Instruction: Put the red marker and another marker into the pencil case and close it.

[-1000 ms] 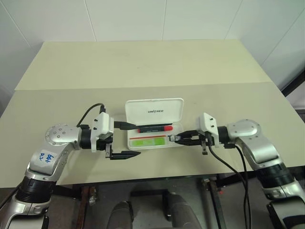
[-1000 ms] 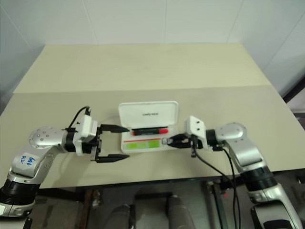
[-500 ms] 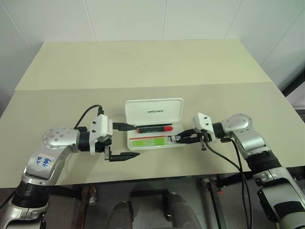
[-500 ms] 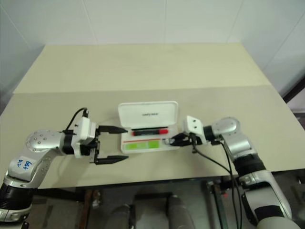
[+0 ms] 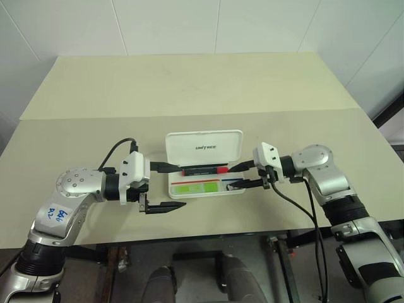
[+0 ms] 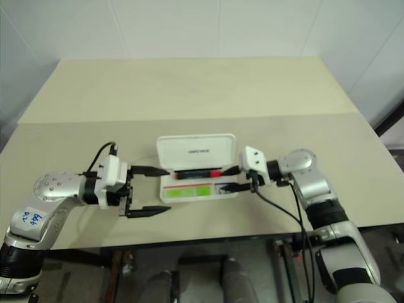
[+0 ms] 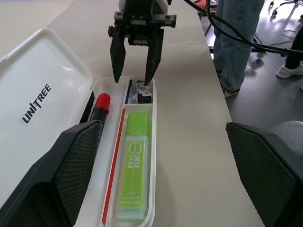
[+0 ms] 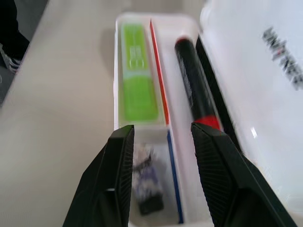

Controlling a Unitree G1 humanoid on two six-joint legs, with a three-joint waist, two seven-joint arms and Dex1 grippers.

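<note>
Right gripper point(image 5: 238, 175) fingers now parted over the pencil case point(image 5: 205, 165), having been pinched shut a second ago; left gripper point(image 5: 169, 186) fingers spread, empty. Red marker point(image 5: 205, 170) and green highlighter point(image 5: 196, 187) both lying inside; only lid closure outstanding.

Both arms are silver-grey metal with rounded joint housings and black bands at the joints. Each wrist carries a white boxy block ending in a claw, left claw point(image 5: 165, 186) and right claw point(image 5: 239, 176), each with two black tapered fingers. Black cables loop from each wrist; a white sticker with blue writing marks the left forearm
</note>
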